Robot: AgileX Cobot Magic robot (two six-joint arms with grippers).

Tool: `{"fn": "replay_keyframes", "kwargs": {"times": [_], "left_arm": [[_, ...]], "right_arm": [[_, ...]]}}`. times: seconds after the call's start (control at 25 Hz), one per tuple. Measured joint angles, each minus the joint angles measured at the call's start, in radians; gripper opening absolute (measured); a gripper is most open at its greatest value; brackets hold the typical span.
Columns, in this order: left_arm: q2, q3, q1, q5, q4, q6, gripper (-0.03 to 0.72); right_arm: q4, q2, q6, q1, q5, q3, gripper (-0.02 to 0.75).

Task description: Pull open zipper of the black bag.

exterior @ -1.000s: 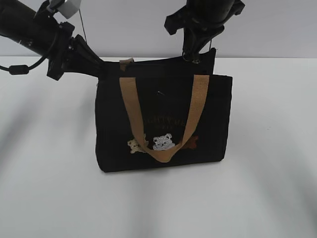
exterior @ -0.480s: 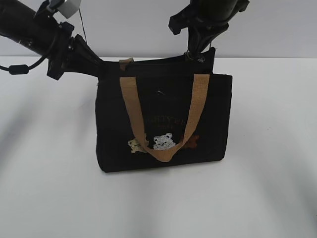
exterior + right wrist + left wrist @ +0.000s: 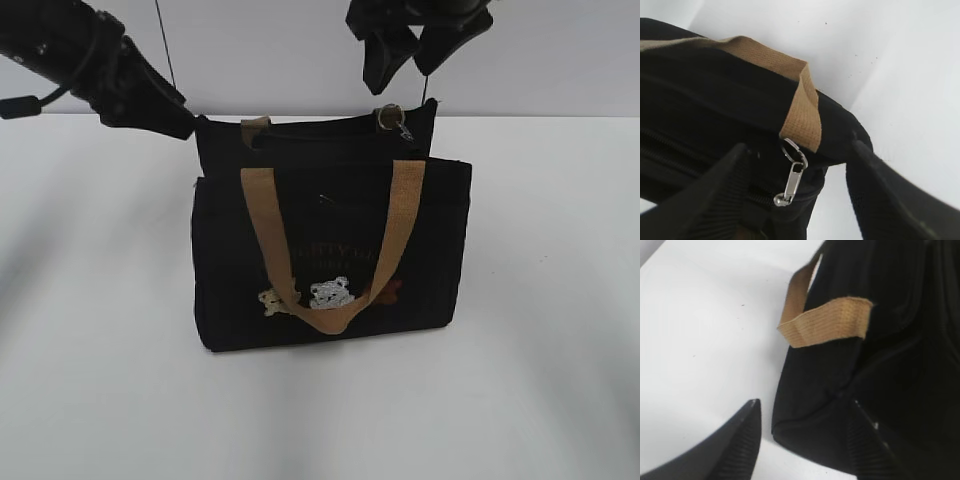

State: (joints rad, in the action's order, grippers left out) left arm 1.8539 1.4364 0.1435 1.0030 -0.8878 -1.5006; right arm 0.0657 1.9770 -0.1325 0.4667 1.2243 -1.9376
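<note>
Both grippers have just let go and lifted away: the left gripper [image 3: 802, 422] is open beside the bag [image 3: 330, 250] corner, and the right gripper [image 3: 797, 192] hangs open above the pull tab [image 3: 390, 117]. The bag stands on the table [image 3: 550, 300]. The tab sits at the right end of the zipper [image 3: 670, 145], so the pull looks done.

The black bag [image 3: 330, 250] stands upright at frame centre, tan handle drooping down its front; its zipper [image 3: 392, 117] pull hangs at top right.
</note>
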Motion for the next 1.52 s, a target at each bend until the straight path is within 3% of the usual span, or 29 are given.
{"fn": "replay_keyframes", "kwargs": {"times": [0.08,0.24,0.36,0.48,0.56,0.68,0.84,1.04,1.28,1.52], "left_arm": [[-0.034,0.002,0.000,-0.034,0.044,0.112,0.454],[-0.119,0.030,0.000,-0.113,0.226,0.446,0.489],[-0.175,0.088,-0.001,-0.115,0.469,0.878,0.492],[-0.206,0.151,-0.007,-0.025,0.734,1.187,0.493],[-0.219,0.181,-0.015,0.054,0.876,1.312,0.493],[-0.239,0.194,-0.047,0.163,0.960,1.387,0.494],[-0.291,0.189,-0.090,0.206,0.957,1.409,0.494],[-0.451,0.044,-0.098,0.206,0.938,1.411,0.494],[-0.745,-0.261,-0.098,0.191,0.925,1.411,0.494],[-1.105,-0.526,-0.098,0.132,0.904,1.411,0.494]], "right_arm": [[-0.001,-0.016,0.000,0.000,0.000,0.000,0.484],[-0.018,-0.061,0.000,-0.012,0.000,0.000,0.507],[-0.018,-0.097,-0.001,-0.057,0.000,0.000,0.511],[-0.022,-0.137,-0.001,-0.138,-0.001,0.000,0.512],[-0.023,-0.173,-0.001,-0.188,-0.001,0.000,0.512],[-0.030,-0.228,-0.017,-0.258,0.000,0.000,0.512],[-0.034,-0.304,-0.027,-0.296,0.000,0.000,0.512],[0.007,-0.447,-0.051,-0.296,-0.003,0.098,0.512],[0.014,-0.737,-0.065,-0.296,-0.018,0.519,0.512],[0.016,-1.053,-0.069,-0.296,-0.125,0.963,0.512]]}}
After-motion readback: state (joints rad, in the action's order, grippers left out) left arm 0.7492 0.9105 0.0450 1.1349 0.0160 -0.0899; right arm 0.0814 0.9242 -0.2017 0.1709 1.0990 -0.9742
